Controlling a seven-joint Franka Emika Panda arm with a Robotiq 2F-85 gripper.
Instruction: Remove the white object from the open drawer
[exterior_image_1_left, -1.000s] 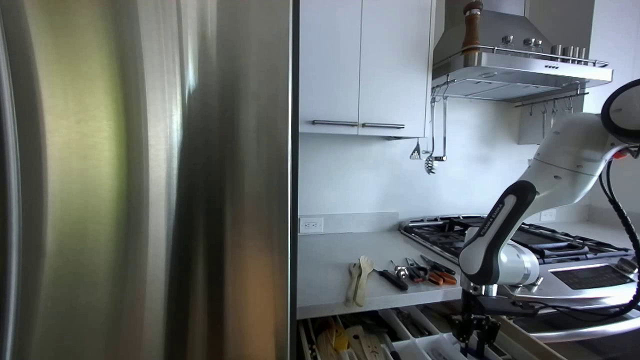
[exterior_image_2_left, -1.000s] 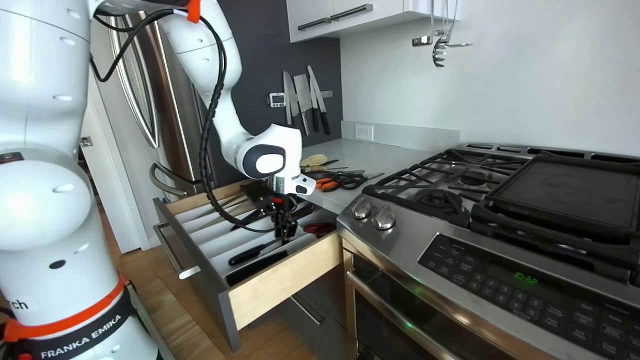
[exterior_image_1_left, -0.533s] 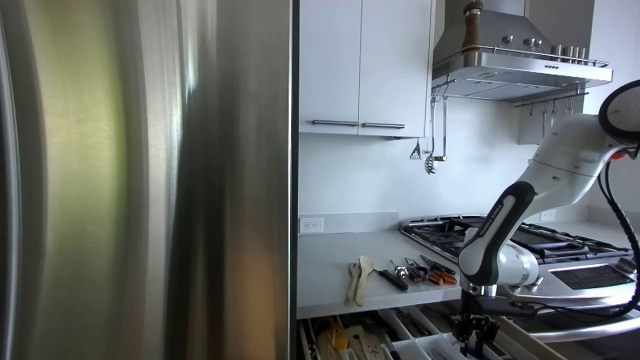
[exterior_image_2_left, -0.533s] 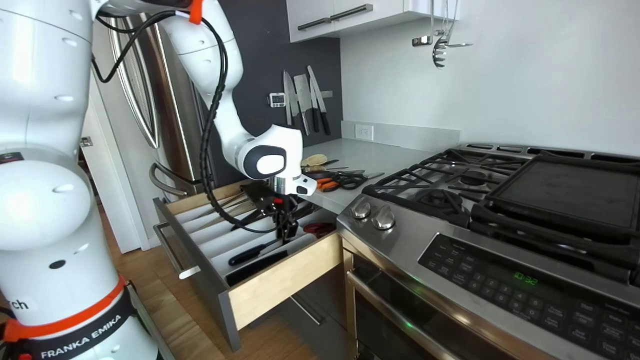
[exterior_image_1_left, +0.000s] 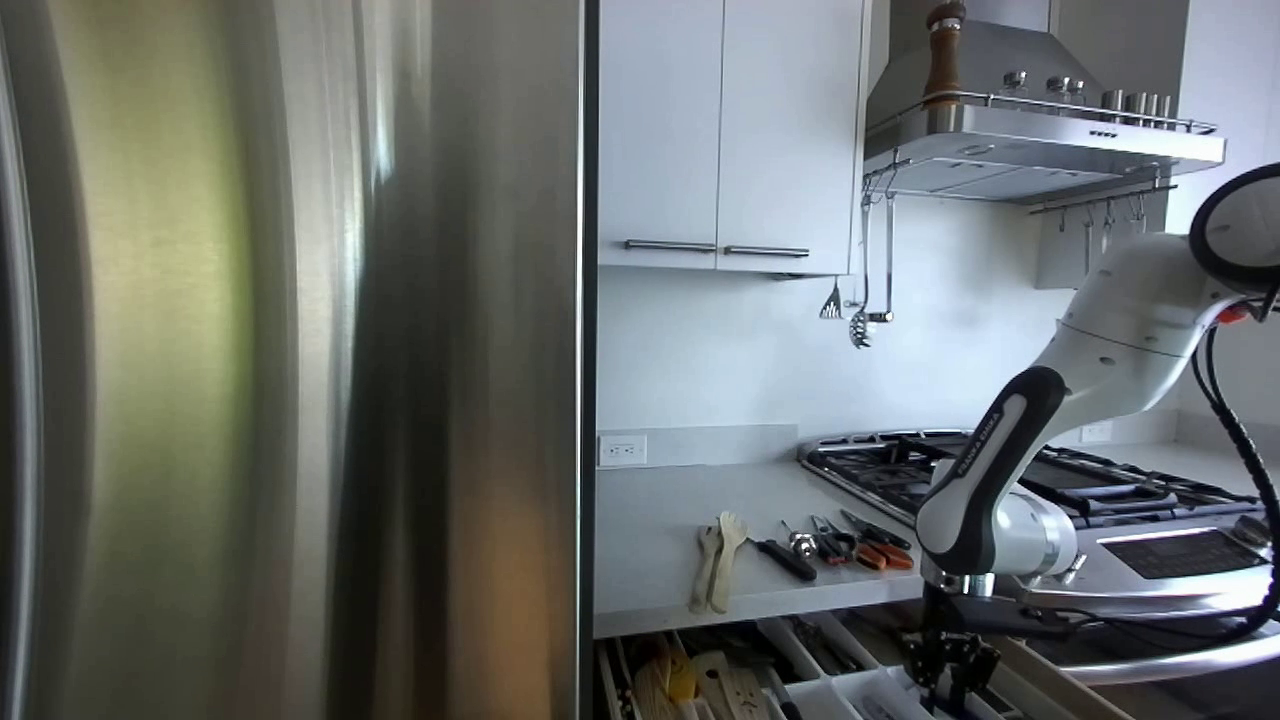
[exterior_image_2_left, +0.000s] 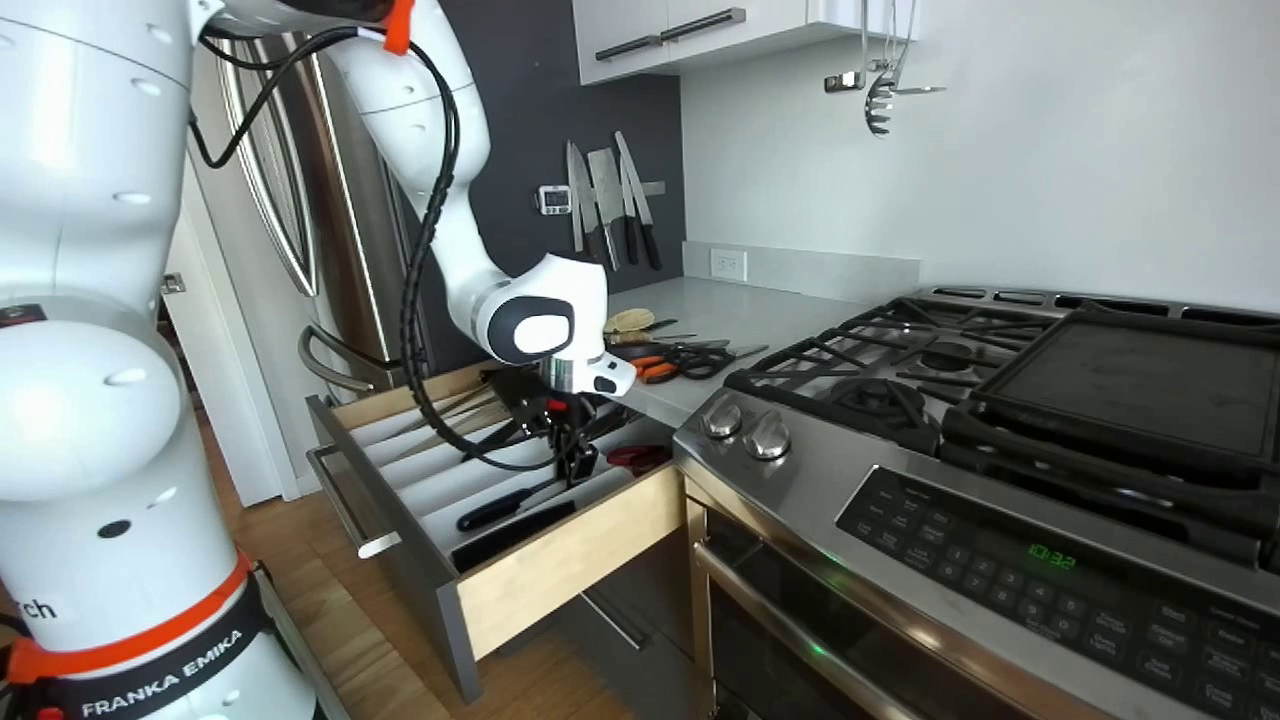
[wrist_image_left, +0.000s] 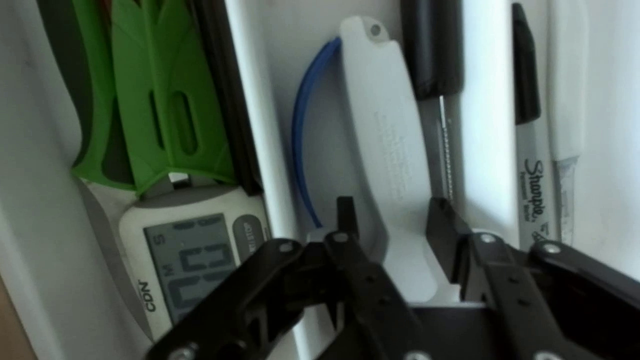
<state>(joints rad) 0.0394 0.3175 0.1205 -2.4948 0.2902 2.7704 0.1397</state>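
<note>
A white object (wrist_image_left: 387, 120) with a long curved handle shape lies in a white compartment of the open drawer (exterior_image_2_left: 575, 575), in the wrist view. My gripper (wrist_image_left: 392, 212) is open. Its fingertips stand apart on either side of the object's lower part, with visible gaps at the left finger; at the right finger I cannot tell whether it touches. The gripper also shows pointing down into the drawer in both exterior views (exterior_image_1_left: 950, 672) (exterior_image_2_left: 574, 465). The white object cannot be picked out clearly in the exterior views. Its lower end is partly hidden by the gripper.
In the wrist view a blue curved strip (wrist_image_left: 300, 125) and a black-handled tool (wrist_image_left: 432, 50) flank the object. Compartment walls, a timer (wrist_image_left: 195, 260), green tools (wrist_image_left: 160, 95) and a marker (wrist_image_left: 532, 175) are close by. The counter edge (exterior_image_1_left: 760, 602) overhangs the drawer's back.
The arm has shifted slightly, sinking a little and moving a little to the right in an exterior view. The drawer and its visible contents look unchanged.
</note>
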